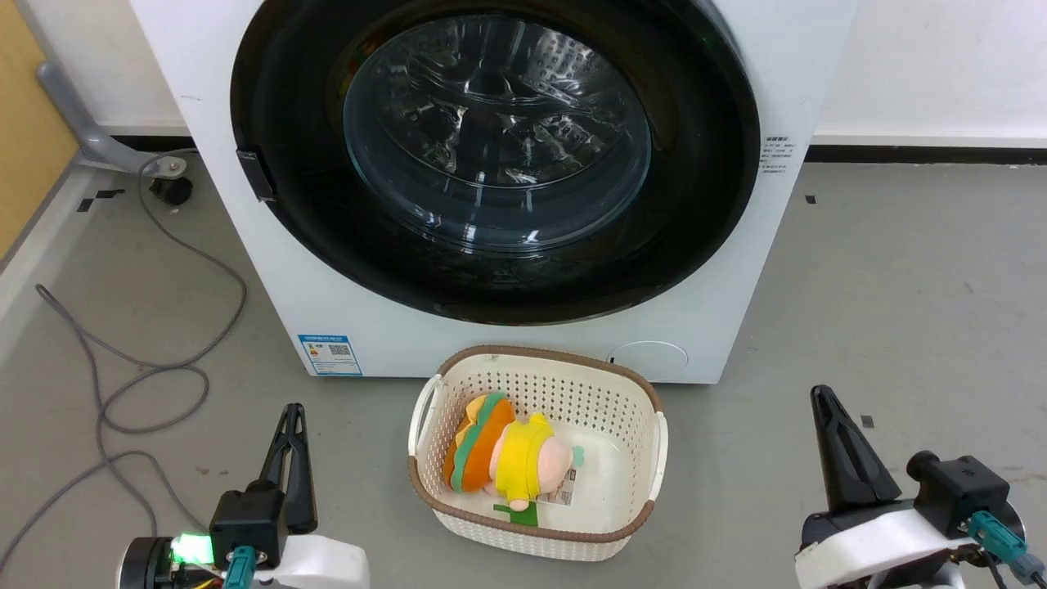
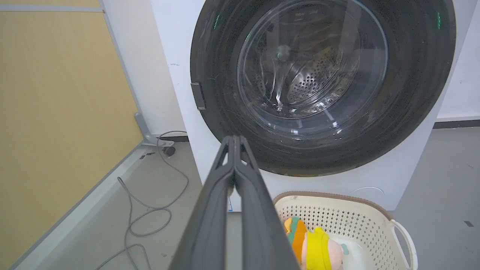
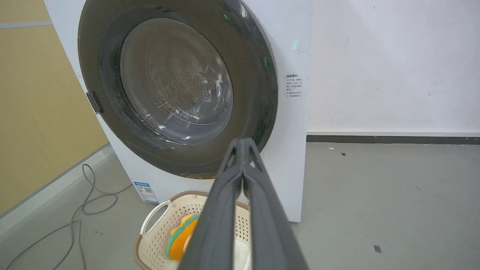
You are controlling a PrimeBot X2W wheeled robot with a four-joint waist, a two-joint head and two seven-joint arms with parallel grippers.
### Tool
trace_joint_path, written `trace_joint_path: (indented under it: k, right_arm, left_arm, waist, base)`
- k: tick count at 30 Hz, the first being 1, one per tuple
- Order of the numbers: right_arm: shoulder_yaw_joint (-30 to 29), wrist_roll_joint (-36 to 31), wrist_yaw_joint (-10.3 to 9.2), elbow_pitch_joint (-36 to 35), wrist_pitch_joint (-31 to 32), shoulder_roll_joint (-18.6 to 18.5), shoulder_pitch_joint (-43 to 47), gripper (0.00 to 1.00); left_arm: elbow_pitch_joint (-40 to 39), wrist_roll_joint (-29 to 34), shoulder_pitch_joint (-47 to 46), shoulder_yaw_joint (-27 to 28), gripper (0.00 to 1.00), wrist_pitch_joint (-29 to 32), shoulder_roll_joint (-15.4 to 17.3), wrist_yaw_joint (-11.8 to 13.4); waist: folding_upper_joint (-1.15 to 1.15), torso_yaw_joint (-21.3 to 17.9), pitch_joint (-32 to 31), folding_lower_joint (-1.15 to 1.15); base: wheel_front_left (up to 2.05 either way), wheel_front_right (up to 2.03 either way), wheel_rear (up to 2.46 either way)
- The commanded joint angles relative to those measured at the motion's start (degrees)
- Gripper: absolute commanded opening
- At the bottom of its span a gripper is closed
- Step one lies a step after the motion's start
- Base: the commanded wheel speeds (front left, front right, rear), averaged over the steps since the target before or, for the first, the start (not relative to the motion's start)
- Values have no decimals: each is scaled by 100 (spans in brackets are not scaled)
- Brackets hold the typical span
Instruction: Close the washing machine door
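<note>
Grey floor [image 1: 900, 286] meets a white washer [image 1: 393, 343] with the washing machine door [image 1: 496, 147] flush in its front, while left gripper [image 1: 292, 411] and right gripper [image 1: 821, 395], both pinched shut and empty, flank a basket [image 1: 540, 353].

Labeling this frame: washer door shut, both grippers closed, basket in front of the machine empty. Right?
One thing is off: the basket isn't empty. A plush toy lies in it, as the head view shows. The rest stands: the washing machine door looks shut against the front, and the left gripper and right gripper are both closed.
</note>
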Motion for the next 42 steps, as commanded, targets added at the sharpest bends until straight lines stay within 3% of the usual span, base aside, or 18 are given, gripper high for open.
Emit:
trace_joint_path:
  k: [1, 42]
  right_arm:
    - [-3, -23, -1, -50, 25, 4, 36, 0]
    - [-29, -372, -3, -353, 508, 14, 119, 0]
  left_arm:
    - [-30, 9, -10, 26, 0, 19, -21, -35]
    - [-173, 32, -33, 180, 0, 499, -135, -376]
  waist:
    - [0, 0, -1, 0]
    - [0, 0, -47, 0]
  base:
    - [0, 0, 0]
    - [0, 0, 0]
